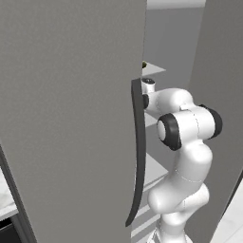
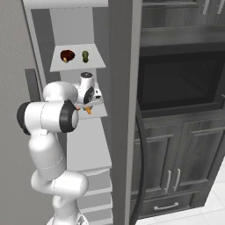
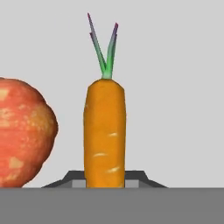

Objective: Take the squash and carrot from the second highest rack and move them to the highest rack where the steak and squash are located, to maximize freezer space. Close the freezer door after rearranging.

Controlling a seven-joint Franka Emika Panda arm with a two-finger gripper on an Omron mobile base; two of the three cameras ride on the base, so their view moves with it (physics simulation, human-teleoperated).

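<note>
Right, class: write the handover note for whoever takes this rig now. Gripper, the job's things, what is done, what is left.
Gripper: reaching into the open freezer at the second highest rack; the carrot sits between its fingertips, but whether it is gripped cannot be told.
Orange-red squash: beside the carrot.
Highest rack: holds the steak and a green squash.
Done: nothing moved up yet.
Left: lift carrot and orange-red squash to the highest rack, then close the freezer door, which stands open.
</note>
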